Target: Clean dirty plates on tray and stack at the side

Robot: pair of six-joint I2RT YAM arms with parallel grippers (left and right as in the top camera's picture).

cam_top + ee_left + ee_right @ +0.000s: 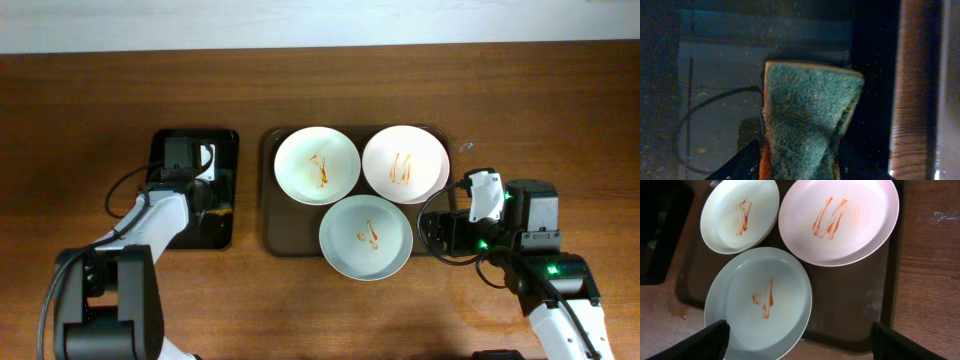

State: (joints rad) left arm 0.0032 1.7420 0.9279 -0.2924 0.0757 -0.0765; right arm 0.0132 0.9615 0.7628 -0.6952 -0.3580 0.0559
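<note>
Plates (317, 165), all three sauce-streaked, sit on the brown tray (285, 238); left tool (799, 162) clenches a green sponge (810, 110) for wiping, right tool (800, 337) hangs released beside the tray.

The overhead camera looks straight down on the desk (320, 90), with the far edge at the top, and takes in the desk's whole width. The left wrist camera sits very close to a sponge (810, 120), over the black tray (226, 150) towards the left edge. The right wrist camera looks down and leftward from near the right edge, fairly close to the brown tray (845, 295) and plates (840, 220). The overhead view shows these too.
</note>
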